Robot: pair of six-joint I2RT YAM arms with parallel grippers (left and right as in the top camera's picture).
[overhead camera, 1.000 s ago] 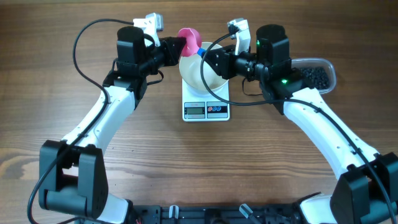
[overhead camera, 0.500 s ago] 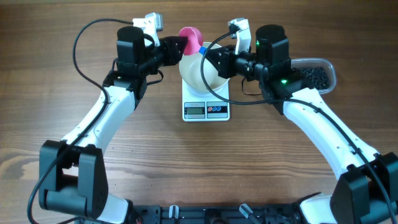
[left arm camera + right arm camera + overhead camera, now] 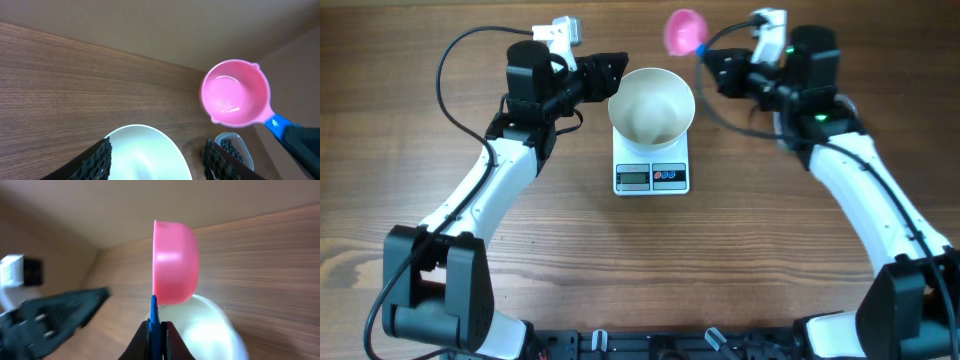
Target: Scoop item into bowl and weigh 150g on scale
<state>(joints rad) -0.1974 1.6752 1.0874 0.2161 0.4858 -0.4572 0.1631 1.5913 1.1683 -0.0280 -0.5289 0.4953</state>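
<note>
The white bowl stands on the scale and looks bare inside. My left gripper is open at the bowl's left rim; in its wrist view the fingers flank the bowl without touching it. My right gripper is shut on the blue handle of a pink scoop, held up behind and right of the bowl. The scoop looks bare inside. The item shows as dark beans in a clear tub past the bowl; the overhead view hides it under the right arm.
Black cables run from both wrists back along the arms to the near edge of the wooden table. The right forearm stretches along the right side and the left forearm along the left. The scale's display and buttons face the near edge.
The left gripper opened and let go of the pink scoop. The right gripper, shut on the blue handle, carried the scoop off the bowl toward the far right.
</note>
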